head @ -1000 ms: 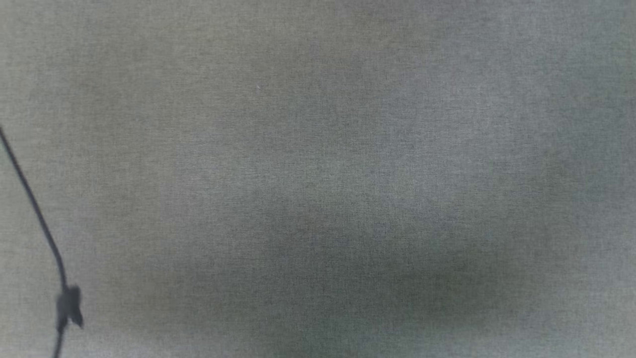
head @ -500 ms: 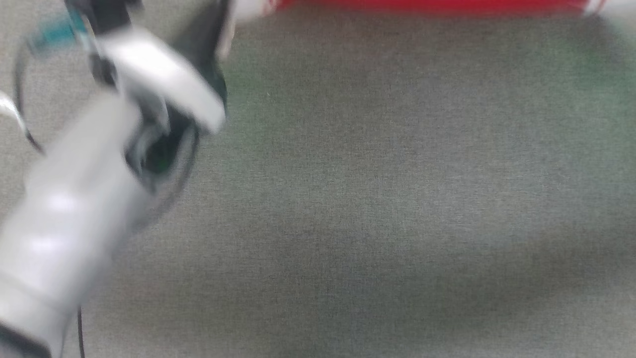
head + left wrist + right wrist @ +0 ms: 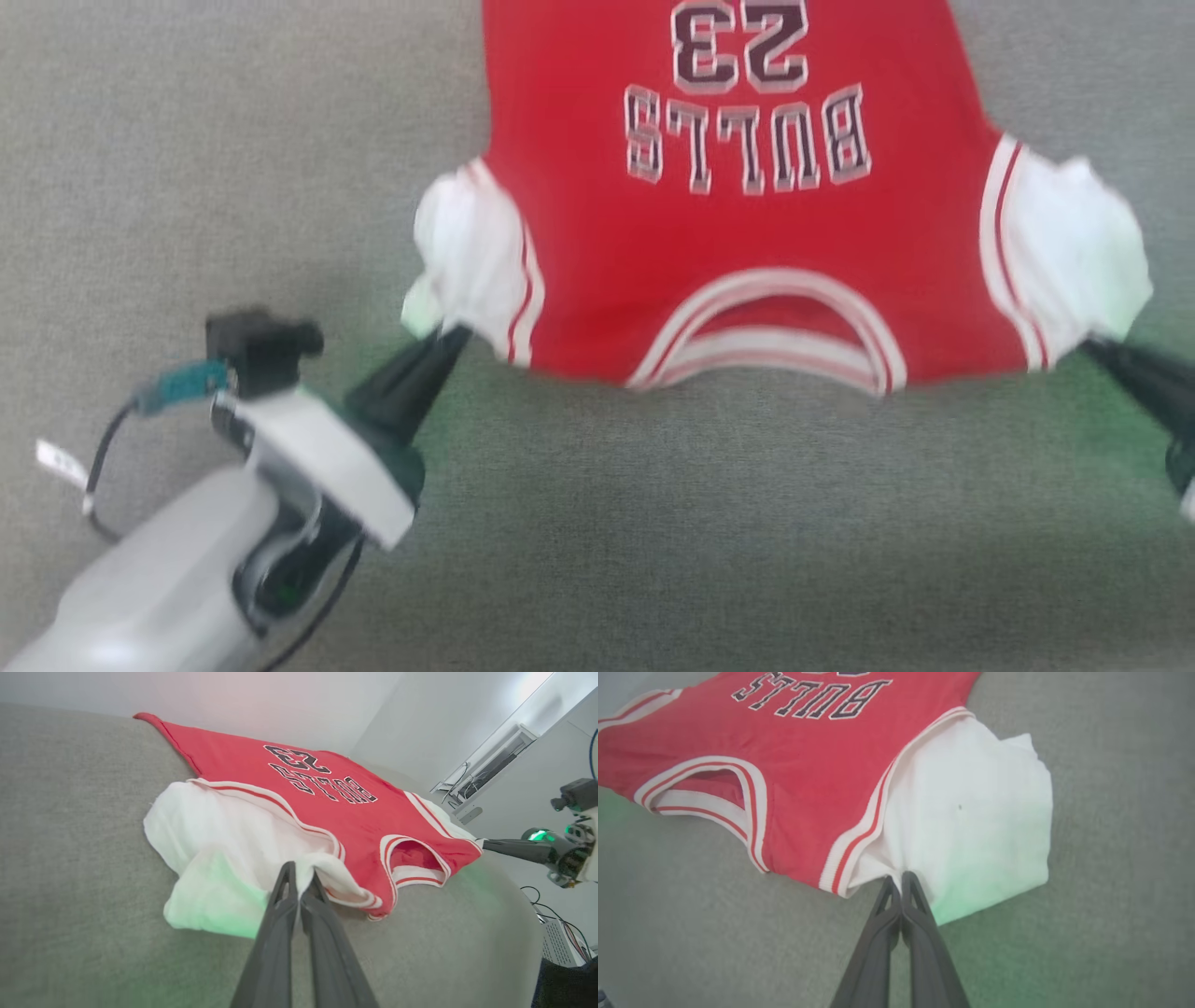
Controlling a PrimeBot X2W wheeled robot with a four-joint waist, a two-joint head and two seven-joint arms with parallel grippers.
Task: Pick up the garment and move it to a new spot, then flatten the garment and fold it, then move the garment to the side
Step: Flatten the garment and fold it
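Note:
The garment, a red shirt with white sleeves and black "BULLS 23" lettering, lies spread front-up on the grey cloth surface, collar toward me. My left gripper is shut on the near edge of its left white sleeve; the left wrist view shows the left gripper pinching white cloth. My right gripper is shut on the right white sleeve; in the right wrist view the right gripper closes on the seam beside the striped trim.
Grey cloth surface stretches wide on the near side of the shirt and to both sides. A black cable with a white tag loops beside my left forearm. A white wall and cables lie beyond the surface's edge.
My arms have brought the shirt down into the head camera's view: a second ago it showed bare grey cloth and a cable; now the shirt and both grippers are in the picture.

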